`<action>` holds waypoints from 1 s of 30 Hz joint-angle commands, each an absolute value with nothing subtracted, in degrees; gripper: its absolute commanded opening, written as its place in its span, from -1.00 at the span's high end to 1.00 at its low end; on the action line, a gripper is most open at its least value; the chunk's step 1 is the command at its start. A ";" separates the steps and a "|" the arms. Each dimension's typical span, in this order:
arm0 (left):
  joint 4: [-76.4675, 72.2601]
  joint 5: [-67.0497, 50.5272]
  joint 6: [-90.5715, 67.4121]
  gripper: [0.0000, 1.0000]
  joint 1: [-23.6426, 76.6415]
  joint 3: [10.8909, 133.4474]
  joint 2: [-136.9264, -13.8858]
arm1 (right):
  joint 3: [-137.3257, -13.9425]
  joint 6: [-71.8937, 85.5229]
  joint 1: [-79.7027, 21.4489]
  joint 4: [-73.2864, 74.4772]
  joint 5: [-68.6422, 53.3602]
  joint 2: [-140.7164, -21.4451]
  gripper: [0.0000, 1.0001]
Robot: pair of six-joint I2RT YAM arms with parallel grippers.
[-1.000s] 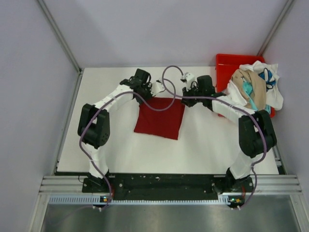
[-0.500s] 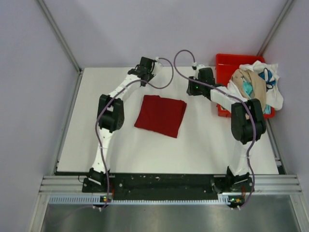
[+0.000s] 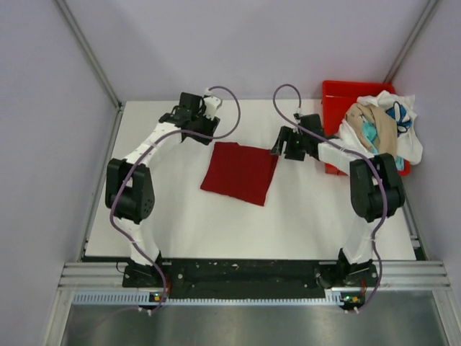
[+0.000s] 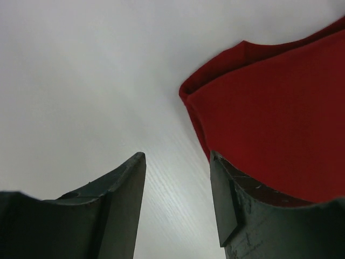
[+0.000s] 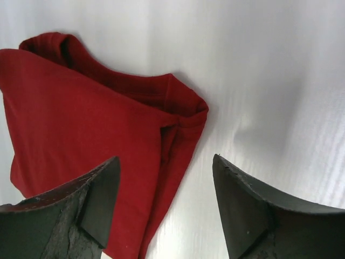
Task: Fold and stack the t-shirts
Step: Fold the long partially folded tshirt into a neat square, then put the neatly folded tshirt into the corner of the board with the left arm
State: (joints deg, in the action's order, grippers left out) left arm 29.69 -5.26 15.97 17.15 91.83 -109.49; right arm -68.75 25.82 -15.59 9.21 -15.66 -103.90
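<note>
The dark red t-shirt [image 3: 239,173] lies folded to a rough square in the middle of the table [image 3: 180,216]. The left tool [image 4: 178,162] and right tool [image 5: 164,162] are both spread apart and empty, one just off each far corner. The right wrist view shows what the overhead flattens: the corner there is bunched, its layers gaping. A finger dipping in could catch an edge and drag the fold open. Only the overhead shows the white, beige and teal shirts [image 3: 382,126] heaped on the red bin [image 3: 335,94]. They seem to overhang its rim and might slide off.
</note>
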 commanded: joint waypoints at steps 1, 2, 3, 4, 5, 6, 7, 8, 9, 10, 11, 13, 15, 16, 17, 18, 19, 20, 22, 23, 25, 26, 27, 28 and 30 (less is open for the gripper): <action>26.90 -13.52 6.34 -0.12 16.26 88.42 -106.26 | -73.11 31.37 -15.91 8.44 -22.74 -111.42 -0.32; 26.81 -14.23 5.11 -0.12 16.09 87.81 -106.61 | -74.34 31.90 -15.82 8.44 -24.24 -113.27 -0.26; 26.55 -14.59 4.23 -0.13 15.91 87.45 -107.05 | -75.92 32.34 -15.82 8.44 -24.95 -114.86 -0.17; 26.28 -14.85 3.26 -0.15 15.73 87.10 -107.49 | -77.16 32.69 -15.82 8.44 -25.57 -116.35 0.07; 25.76 -15.03 2.47 -0.15 15.56 86.93 -108.01 | -78.82 33.04 -15.73 8.44 -26.01 -117.67 0.33; 25.58 -15.38 1.50 -0.17 15.30 86.84 -108.71 | -80.23 33.31 -15.73 8.44 -26.45 -118.99 0.56; 25.32 -15.73 0.62 -0.19 15.12 86.92 -109.33 | -81.81 33.75 -15.82 8.44 -26.63 -119.96 0.73; 24.96 -16.17 0.18 -0.21 14.86 87.01 -110.21 | -83.31 34.10 -15.82 8.26 -26.72 -120.75 0.86; 24.79 -17.04 0.26 -0.23 14.51 87.10 -111.00 | -84.36 34.36 -15.82 8.00 -26.72 -121.46 0.98; 24.61 -18.44 0.18 -0.29 14.33 87.45 -111.53 | -85.59 34.89 -15.82 7.56 -26.72 -122.16 1.00; 24.61 -19.07 0.26 -0.36 14.33 87.71 -112.32 | -86.82 35.41 -15.82 7.56 -26.54 -122.86 1.00; 24.52 -18.90 0.26 -0.46 14.24 87.98 -113.72 | -88.85 36.12 -15.73 7.56 -26.11 -124.10 1.00; 24.34 -18.20 0.18 -0.45 14.24 88.41 -115.13 | -90.08 36.21 -15.73 7.65 -25.40 -124.80 1.00; 24.52 -17.76 -1.39 -0.43 14.15 88.77 -115.92 | -90.44 36.21 -15.82 7.73 -24.88 -124.98 1.00; 24.78 -18.10 -1.41 -0.42 13.98 89.20 -116.80 | -90.79 35.95 -15.73 7.73 -24.70 -125.07 1.00; 24.87 -18.45 -1.58 -0.41 13.89 89.56 -117.24 | -91.31 35.69 -15.82 8.00 -24.70 -125.33 1.00; 24.70 -18.28 -2.02 -0.40 13.71 89.73 -117.86 | -92.10 35.34 -15.82 8.43 -24.87 -125.68 0.98; 24.52 -18.28 -2.28 -0.40 13.62 90.00 -118.47 | -92.81 34.81 -15.91 9.22 -25.13 -126.03 0.94; 26.27 -19.85 -2.98 -0.38 13.19 92.44 -120.58 | -94.21 33.76 -16.00 10.98 -25.05 -126.30 0.75; 26.89 -20.47 -3.34 -0.36 13.10 93.59 -121.46 | -94.65 33.23 -16.00 11.94 -24.79 -126.39 0.49; 28.29 -21.70 -3.95 -0.33 13.10 95.70 -123.21 | -94.84 32.09 -15.82 14.31 -24.09 -125.17 0.09; 29.69 -23.62 -4.13 -0.23 12.92 96.84 -124.44 | -93.79 31.56 -15.65 14.24 -23.39 -123.76 -0.13; 31.53 -25.99 -4.22 -0.09 12.75 98.25 -125.76 | -92.56 30.77 -15.56 14.41 -22.60 -121.75 -0.30; 34.77 -28.63 -4.39 0.12 12.48 99.91 -127.60 | -91.16 29.63 -15.47 14.41 -21.54 -119.55 -0.42; 37.44 -31.72 -3.70 0.65 11.87 101.42 -129.19 | -87.30 27.43 -15.47 14.68 -19.70 -114.11 -0.57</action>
